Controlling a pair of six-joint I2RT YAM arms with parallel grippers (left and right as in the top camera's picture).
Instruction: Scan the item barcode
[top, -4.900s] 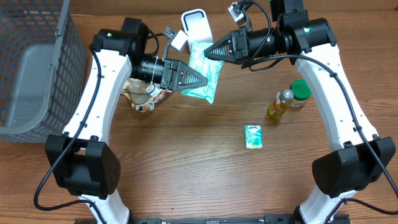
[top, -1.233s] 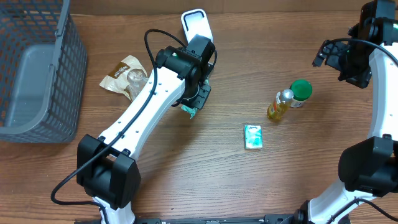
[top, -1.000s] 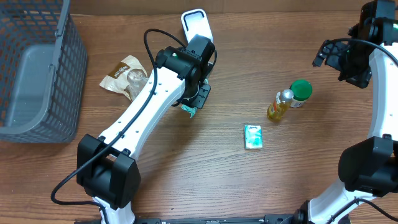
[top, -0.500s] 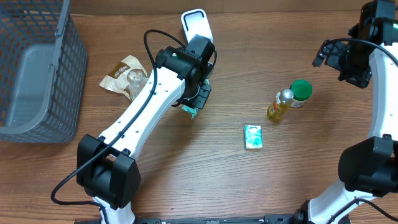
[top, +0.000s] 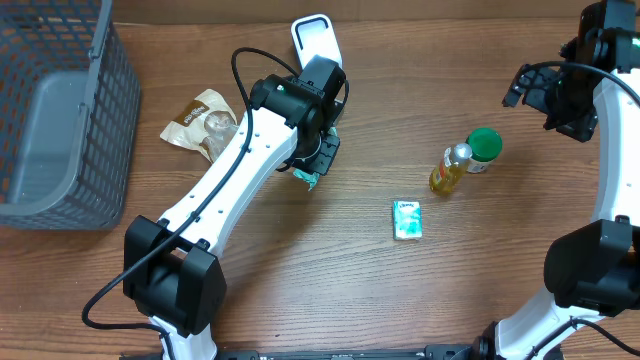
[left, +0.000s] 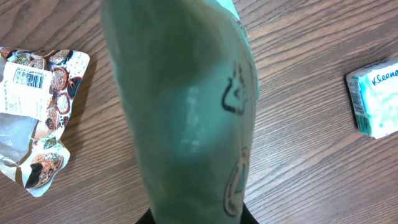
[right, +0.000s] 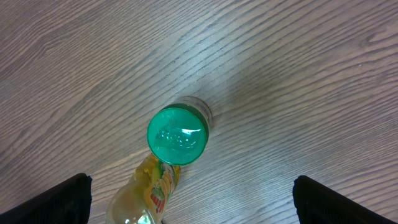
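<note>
Left gripper (top: 318, 157) is pinched tight on the teal pouch (left: 186, 112), jaws nearly together w/ the film between them. Fingers are hidden under the wrist from overhead, and the pouch fills the wrist cam. Pouch looks lifted off the table (top: 300, 290), near the white scanner (top: 313, 38) at the back edge. Only 1 teal corner pokes out below the arm in the overhead view.

Right gripper (right: 189, 186) is spread wide and holds nothing. It's parked above the green-capped jar (right: 177, 135) and the yellow bottle (top: 449, 168) standing right beside it; touching or not, can't tell.

Step in hand, my read: present the pouch to the scanner. No barcode shows on the side facing the wrist cam, just recycling-type marks, so can't tell which face carries it.

To do it well:
- Turn the wrist slowly so each of the 2 flat faces gets its turn toward the scanner window.
- Pause a beat per face.
- Keep the film flat, since a creased soft pouch prob bends the code.
- Don't ease the pinch; thin film likely slips.

Keep the arm clear of the snack bag (top: 200, 122) to the left and the tissue pack (top: 407, 219) out front. Basket (top: 50, 110) sits far left, not in play. Right arm is well apart, so no clash risk.
</note>
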